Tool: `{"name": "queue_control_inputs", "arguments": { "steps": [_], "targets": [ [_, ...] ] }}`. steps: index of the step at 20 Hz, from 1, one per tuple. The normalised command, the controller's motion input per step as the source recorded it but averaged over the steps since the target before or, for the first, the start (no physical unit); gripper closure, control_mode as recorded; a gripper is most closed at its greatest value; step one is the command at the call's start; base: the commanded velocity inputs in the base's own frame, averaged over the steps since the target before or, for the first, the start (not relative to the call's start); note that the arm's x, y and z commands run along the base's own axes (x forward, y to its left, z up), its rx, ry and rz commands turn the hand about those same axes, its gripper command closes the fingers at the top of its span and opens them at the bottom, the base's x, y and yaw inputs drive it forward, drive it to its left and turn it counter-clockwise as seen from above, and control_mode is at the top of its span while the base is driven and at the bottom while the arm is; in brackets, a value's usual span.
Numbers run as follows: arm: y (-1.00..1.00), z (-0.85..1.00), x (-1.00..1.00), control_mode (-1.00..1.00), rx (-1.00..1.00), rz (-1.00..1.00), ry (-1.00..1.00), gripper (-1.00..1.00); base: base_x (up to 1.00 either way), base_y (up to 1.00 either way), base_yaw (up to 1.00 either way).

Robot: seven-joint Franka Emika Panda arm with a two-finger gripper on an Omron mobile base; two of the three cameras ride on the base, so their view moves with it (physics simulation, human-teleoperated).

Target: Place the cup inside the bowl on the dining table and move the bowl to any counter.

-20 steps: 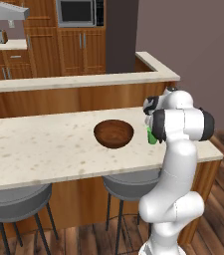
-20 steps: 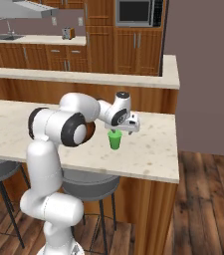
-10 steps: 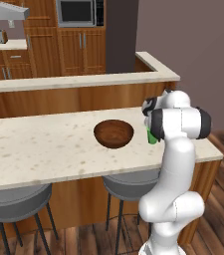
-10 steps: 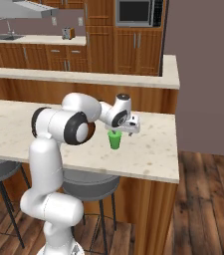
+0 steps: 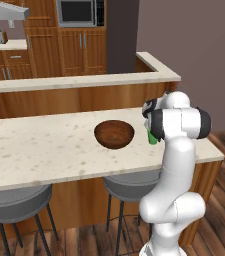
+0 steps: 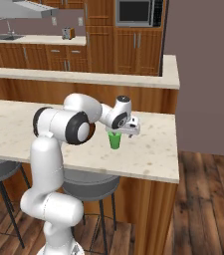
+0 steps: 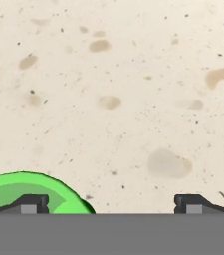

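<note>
The hand (image 6: pixel 117 134) hovers wide open just above the cup (image 6: pixel 115 140), which stands on the tabletop (image 6: pixel 153 149) near the bowl (image 5: pixel 114 134), holding nothing, so the grasp seems the step in hand, and next it should centre and lower.

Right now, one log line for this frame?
gripper: open, above cup, offset | cup: upright on table, ungrasped | bowl: empty, on table
</note>
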Motion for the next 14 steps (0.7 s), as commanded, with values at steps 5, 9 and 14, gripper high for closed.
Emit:
{"name": "queue_control_inputs", "arguments": {
  "steps": [5,9,14],
  "targets": [
    [-0.04,-0.08,0.00,-1.00,0.00,0.00,0.01,-1.00,0.00,0.00,0.00],
    [0.00,0.00,0.00,-1.00,0.00,0.00,0.00,-1.00,0.00,0.00,0.00],
    [0.00,0.00,0.00,-1.00,0.00,0.00,0.00,-1.00,0.00,0.00,0.00]
  ]
}}
